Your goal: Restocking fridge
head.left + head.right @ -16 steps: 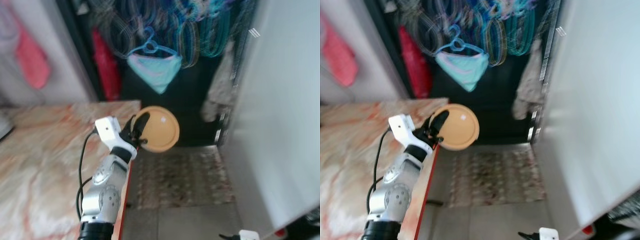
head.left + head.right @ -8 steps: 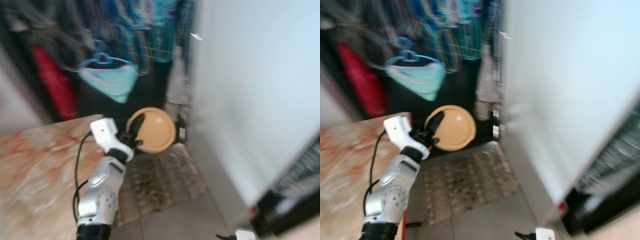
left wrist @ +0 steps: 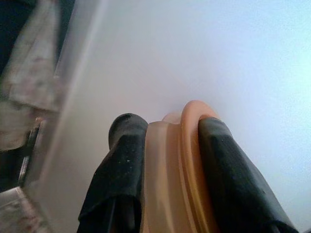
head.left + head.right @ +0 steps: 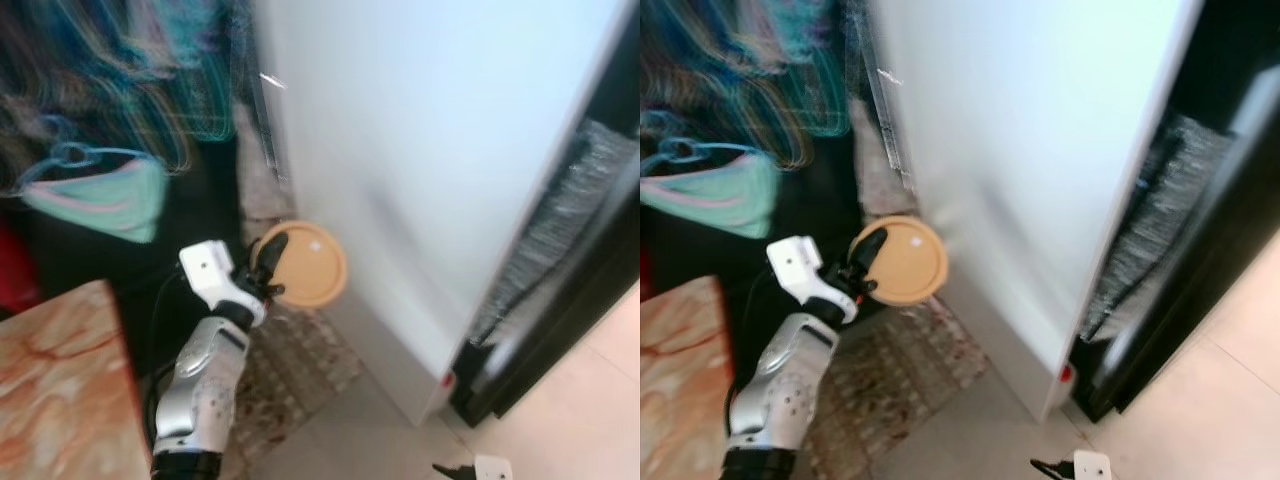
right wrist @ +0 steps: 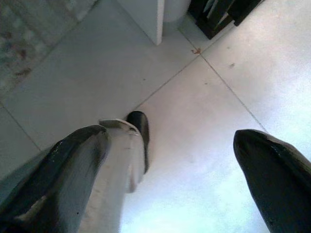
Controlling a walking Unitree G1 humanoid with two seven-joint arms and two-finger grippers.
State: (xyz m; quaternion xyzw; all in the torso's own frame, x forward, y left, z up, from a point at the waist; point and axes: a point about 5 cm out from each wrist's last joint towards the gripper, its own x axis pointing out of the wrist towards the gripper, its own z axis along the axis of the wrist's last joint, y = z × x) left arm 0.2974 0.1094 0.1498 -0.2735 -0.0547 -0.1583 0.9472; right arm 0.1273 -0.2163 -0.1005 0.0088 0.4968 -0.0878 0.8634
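My left gripper (image 4: pixel 268 272) is raised in front of me, shut on a round, flat orange container (image 4: pixel 307 264) held by its rim. In the left wrist view the two black fingers (image 3: pixel 121 165) pinch the container's edge (image 3: pixel 170 165). It hangs close to the tall white fridge panel (image 4: pixel 420 150). A dark opening with a plastic-wrapped bundle lies to the right of that panel. My right gripper (image 5: pixel 171 143) hangs low over the tiled floor with its fingers wide apart and nothing between them.
A marble counter corner (image 4: pixel 55 375) sits at lower left. A patterned rug (image 4: pixel 300 360) covers the floor below the container. Clothes on hangers (image 4: pixel 95 195) hang at the back left. Pale floor tiles (image 4: pixel 570 420) stretch to the right.
The camera has swung to the right: the counter and hangers slid left and the white fridge panel now spans the middle. The left gripper keeps its hold on the orange container.
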